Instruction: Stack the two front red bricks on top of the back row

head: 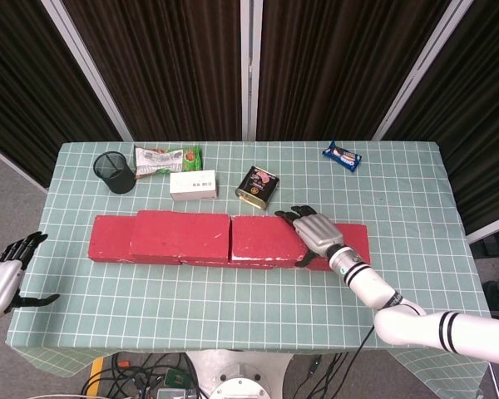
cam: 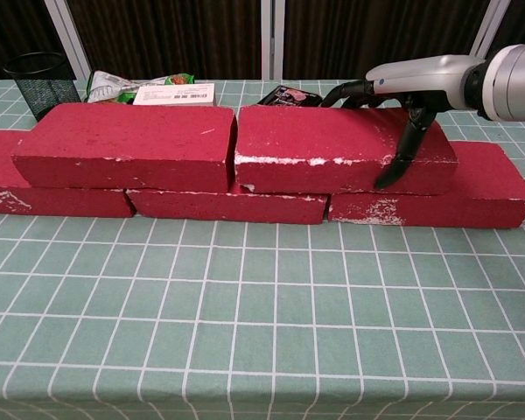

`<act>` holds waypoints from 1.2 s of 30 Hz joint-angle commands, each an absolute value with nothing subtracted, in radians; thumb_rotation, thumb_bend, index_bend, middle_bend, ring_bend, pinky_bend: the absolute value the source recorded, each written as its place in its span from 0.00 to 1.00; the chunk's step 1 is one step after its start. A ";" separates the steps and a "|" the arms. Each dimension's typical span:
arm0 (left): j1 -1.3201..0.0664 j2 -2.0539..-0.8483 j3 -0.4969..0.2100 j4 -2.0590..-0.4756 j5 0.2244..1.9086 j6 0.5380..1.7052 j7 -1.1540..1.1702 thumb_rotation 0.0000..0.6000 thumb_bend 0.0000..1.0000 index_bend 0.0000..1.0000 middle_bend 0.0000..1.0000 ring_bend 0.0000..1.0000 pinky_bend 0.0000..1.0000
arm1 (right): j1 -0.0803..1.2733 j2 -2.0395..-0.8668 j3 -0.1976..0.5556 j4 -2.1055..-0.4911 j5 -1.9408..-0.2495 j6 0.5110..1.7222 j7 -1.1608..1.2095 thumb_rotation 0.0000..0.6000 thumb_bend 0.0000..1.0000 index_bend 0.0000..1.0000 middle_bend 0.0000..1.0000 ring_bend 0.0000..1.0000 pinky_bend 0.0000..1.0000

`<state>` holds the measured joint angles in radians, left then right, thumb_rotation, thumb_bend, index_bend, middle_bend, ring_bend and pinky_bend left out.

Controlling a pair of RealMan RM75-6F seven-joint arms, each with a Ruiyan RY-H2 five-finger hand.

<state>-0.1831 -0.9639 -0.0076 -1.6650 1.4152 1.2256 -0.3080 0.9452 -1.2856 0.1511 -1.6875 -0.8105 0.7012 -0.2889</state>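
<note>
Right hand [cam: 401, 105] grips the right upper brick [cam: 341, 149], which sits on the bottom row [cam: 227, 203] beside the left upper brick [cam: 127, 144]. Left hand [head: 2, 278] open, off the bench. Risk (judged): hasty release drags the brick askew, opening the seam.

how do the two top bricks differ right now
The right top brick has the right hand gripping its right end, thumb down the front face; the left top brick is untouched. The right brick's front upper edge is chipped white; the left's is cleaner. Both are red, lie flat on the bottom row and nearly meet end to end.
</note>
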 commanded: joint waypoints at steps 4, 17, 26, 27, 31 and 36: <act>-0.182 -0.964 -0.006 -1.664 1.415 1.223 -0.314 1.00 0.00 0.04 0.00 0.00 0.00 | 0.957 -1.293 0.145 -1.683 -0.792 0.710 -0.289 1.00 0.04 0.07 0.28 0.00 0.00; -0.186 -0.957 -0.002 -1.663 1.414 1.201 -0.341 1.00 0.00 0.04 0.00 0.00 0.00 | 0.973 -1.299 0.136 -1.678 -0.778 0.717 -0.273 1.00 0.04 0.07 0.28 0.00 0.00; -0.188 -0.956 0.001 -1.660 1.418 1.194 -0.357 1.00 0.00 0.04 0.00 0.00 0.00 | 0.979 -1.289 0.130 -1.693 -0.774 0.719 -0.268 1.00 0.04 0.07 0.28 0.00 0.00; -0.188 -0.956 0.001 -1.659 1.418 1.194 -0.358 1.00 0.00 0.04 0.00 0.00 0.00 | 0.981 -1.288 0.129 -1.694 -0.773 0.720 -0.269 1.00 0.04 0.07 0.28 0.00 0.00; -0.188 -0.958 0.003 -1.655 1.418 1.190 -0.362 1.00 0.00 0.04 0.00 0.00 0.00 | 0.987 -1.292 0.124 -1.693 -0.763 0.722 -0.273 1.00 0.04 0.07 0.28 0.00 0.00; -0.187 -0.963 0.005 -1.647 1.416 1.186 -0.367 1.00 0.00 0.04 0.00 0.00 0.00 | 0.993 -1.298 0.123 -1.689 -0.752 0.726 -0.274 1.00 0.04 0.07 0.28 0.00 0.00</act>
<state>-0.1866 -0.9624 0.0051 -1.6473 1.4166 1.1862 -0.3670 0.9934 -1.2976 0.1227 -1.6889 -0.7521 0.7263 -0.2745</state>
